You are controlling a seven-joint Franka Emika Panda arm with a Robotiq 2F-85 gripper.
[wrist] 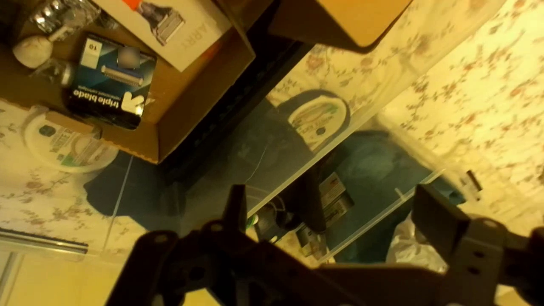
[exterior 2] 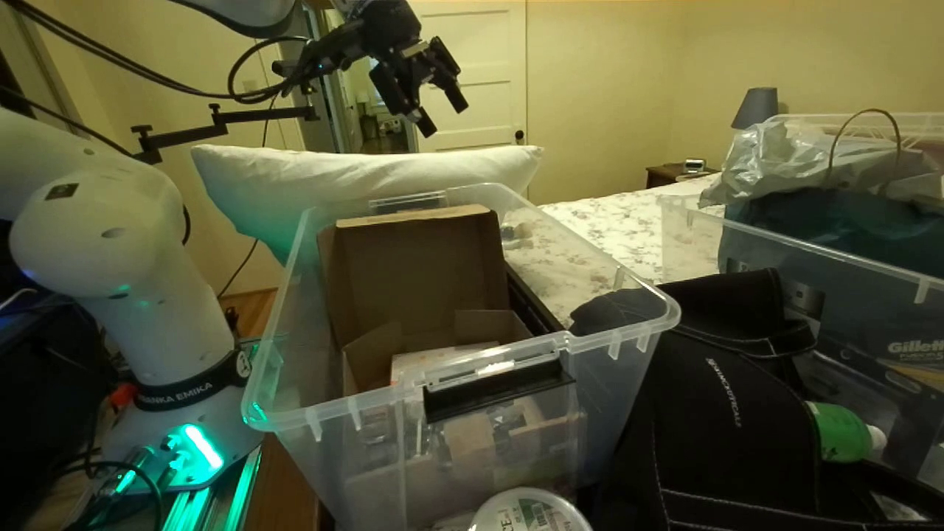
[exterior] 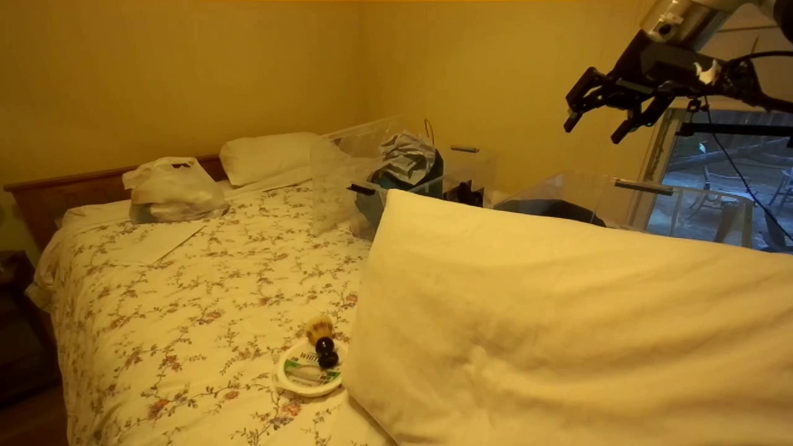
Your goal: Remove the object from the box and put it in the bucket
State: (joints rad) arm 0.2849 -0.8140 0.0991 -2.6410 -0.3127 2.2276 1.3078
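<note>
My gripper (exterior: 593,133) is open and empty, high above the bins; it also shows in an exterior view (exterior 2: 444,122) and in the wrist view (wrist: 329,197). An open cardboard box (exterior 2: 420,273) with its lid raised stands inside a clear plastic bin (exterior 2: 619,337). In the wrist view the box (wrist: 208,100) is at the upper left, off to the side of my fingers. It holds a white razor carton (wrist: 187,36), a dark blue triple blade pack (wrist: 112,85) and small clear-wrapped items (wrist: 63,21). Nothing is clearly a bucket; clear bins are the large open containers seen.
A second clear bin (exterior 2: 818,243) holds a teal bag (exterior 2: 848,221) and crumpled plastic. A black bag (exterior 2: 715,391) lies between the bins. A large pillow (exterior: 557,322) stands before the bins. A round white lid (exterior: 303,381) with a shaving brush (exterior: 323,344) lies on the bed.
</note>
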